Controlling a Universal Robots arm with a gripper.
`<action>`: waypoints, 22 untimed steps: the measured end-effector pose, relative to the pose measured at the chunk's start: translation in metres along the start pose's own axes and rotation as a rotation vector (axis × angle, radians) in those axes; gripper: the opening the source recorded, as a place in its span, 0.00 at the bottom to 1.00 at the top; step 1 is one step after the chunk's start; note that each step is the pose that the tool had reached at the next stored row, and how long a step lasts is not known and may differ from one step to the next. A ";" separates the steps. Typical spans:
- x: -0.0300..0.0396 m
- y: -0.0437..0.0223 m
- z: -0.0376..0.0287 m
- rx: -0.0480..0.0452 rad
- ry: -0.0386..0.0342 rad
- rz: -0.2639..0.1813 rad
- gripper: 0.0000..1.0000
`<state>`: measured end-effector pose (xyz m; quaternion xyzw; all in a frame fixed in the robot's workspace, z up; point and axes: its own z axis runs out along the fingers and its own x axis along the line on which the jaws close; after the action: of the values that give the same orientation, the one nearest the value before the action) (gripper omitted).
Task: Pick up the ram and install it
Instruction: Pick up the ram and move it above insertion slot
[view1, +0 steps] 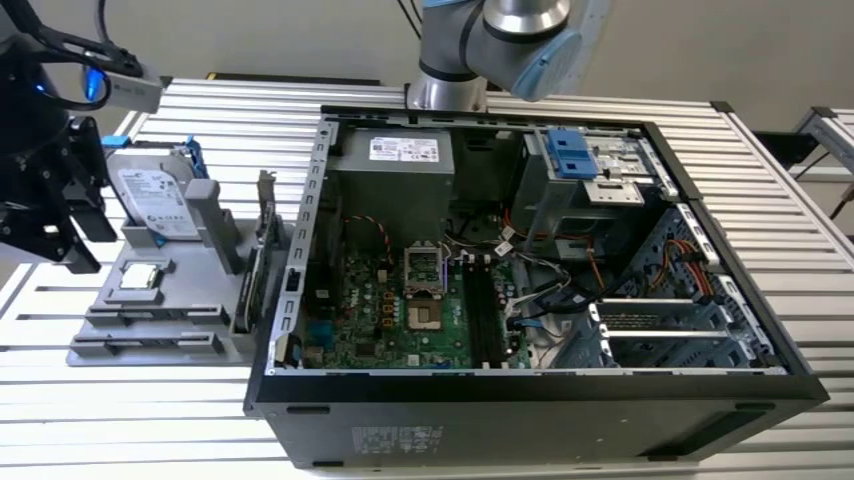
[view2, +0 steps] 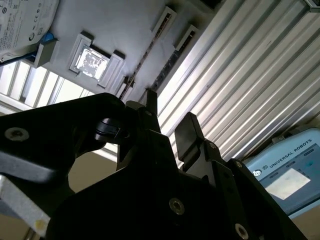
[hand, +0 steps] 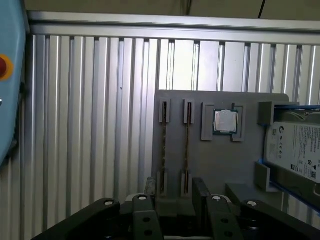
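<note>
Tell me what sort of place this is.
Probably a robotics lab bench for PC assembly: an open computer case sits on a slatted metal table, a grey holder beside it carries a hard drive, and a robot arm stands behind.

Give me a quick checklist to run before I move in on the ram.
1. Gripper open and empty: ok.
2. Ram standing edge-on in the grey holder: ok.
3. Fingers centred on the ram: not yet.
4. Black motherboard slots free: ok, they look empty.
5. Computer case open on its upper side: ok.
6. Hard drive apart from the gripper: ok.
</note>
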<state>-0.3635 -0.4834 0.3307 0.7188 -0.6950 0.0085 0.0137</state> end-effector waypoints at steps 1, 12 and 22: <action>-0.0001 0.0000 0.0005 0.0000 0.0000 0.000 1.00; -0.0008 0.0000 0.0053 -0.0001 0.0000 0.002 1.00; -0.0014 -0.0001 0.0096 -0.0005 0.0006 0.004 1.00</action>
<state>-0.3635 -0.4824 0.3210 0.7175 -0.6963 0.0086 0.0140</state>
